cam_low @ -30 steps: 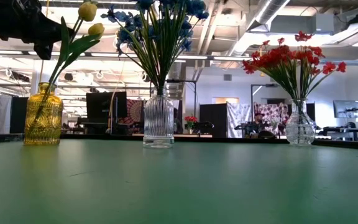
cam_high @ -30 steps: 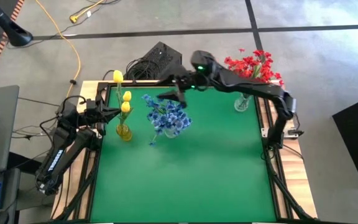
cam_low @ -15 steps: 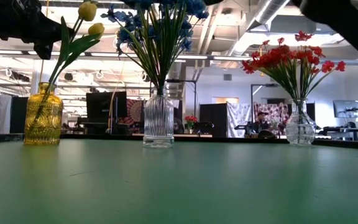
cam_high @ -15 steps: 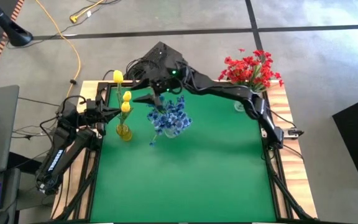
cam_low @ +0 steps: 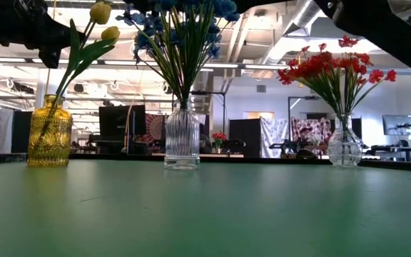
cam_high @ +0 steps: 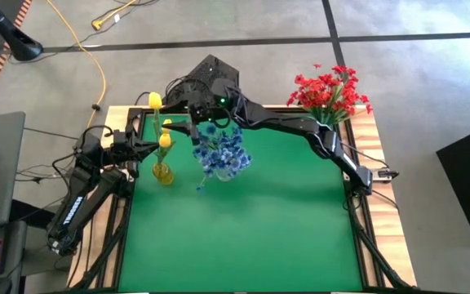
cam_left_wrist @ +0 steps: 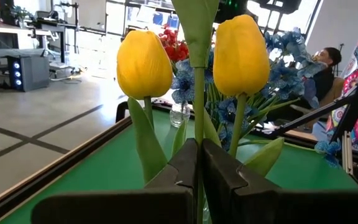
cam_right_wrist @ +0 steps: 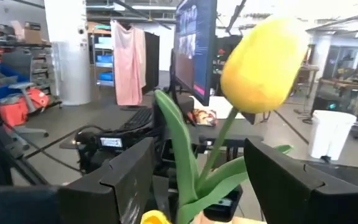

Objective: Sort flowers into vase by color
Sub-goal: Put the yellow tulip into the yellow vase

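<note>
We find the left pincer [cam_left_wrist: 199, 163] closed on a yellow tulip stem [cam_left_wrist: 197, 106] above the amber vase [cam_high: 162, 172] at the desk's [cam_high: 243, 220] left. The right pincer [cam_right_wrist: 199, 168] stands wide open around the same yellow tulip [cam_right_wrist: 263, 65], holding nothing. Blue flowers [cam_high: 221, 153] and red flowers [cam_high: 329, 90] sit in their own vases.

Nothing readable here tbh, no labels, brand names, numbers or signs legible on anything in any view.
</note>
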### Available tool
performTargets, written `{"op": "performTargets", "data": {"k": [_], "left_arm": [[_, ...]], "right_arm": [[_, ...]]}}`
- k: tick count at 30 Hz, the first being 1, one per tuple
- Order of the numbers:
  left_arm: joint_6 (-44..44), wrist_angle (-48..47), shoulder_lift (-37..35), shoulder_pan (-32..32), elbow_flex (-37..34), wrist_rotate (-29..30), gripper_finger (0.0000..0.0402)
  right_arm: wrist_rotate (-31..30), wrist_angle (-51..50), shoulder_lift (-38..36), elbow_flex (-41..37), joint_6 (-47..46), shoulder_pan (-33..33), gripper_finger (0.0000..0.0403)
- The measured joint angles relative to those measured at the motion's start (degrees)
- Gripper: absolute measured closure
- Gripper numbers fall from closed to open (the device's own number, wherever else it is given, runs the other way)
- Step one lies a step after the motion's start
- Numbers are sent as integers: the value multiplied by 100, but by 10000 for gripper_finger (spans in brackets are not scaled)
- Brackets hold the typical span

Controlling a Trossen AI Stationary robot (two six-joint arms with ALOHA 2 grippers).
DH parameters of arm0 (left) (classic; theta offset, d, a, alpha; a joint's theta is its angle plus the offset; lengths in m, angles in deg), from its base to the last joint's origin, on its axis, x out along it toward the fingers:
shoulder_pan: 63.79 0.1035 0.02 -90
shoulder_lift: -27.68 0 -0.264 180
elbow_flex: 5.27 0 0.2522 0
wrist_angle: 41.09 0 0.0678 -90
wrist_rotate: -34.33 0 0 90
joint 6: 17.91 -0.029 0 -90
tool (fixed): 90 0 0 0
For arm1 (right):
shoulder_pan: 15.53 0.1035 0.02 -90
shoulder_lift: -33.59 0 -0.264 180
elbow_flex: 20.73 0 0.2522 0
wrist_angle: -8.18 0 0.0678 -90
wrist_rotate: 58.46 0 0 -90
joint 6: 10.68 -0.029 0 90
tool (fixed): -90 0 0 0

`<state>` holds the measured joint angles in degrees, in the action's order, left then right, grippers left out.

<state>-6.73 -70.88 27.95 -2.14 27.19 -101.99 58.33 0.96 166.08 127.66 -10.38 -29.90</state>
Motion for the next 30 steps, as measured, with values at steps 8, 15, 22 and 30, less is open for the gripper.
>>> {"op": "performTargets", "data": {"k": [8,15,22,30], "left_arm": [[3,2,0,-2,0,-5,401],[-19,7,0,0,0,-104,401],[-44,20,0,-2,0,-188,401],[49,21,0,-1,0,-187,401]], "right_arm": [[-139,207,-1,-1,19,15,151],[-703,369,-1,-2,17,13,198],[-779,491,-1,-2,17,11,235],[-765,395,-1,-2,17,43,249]]}}
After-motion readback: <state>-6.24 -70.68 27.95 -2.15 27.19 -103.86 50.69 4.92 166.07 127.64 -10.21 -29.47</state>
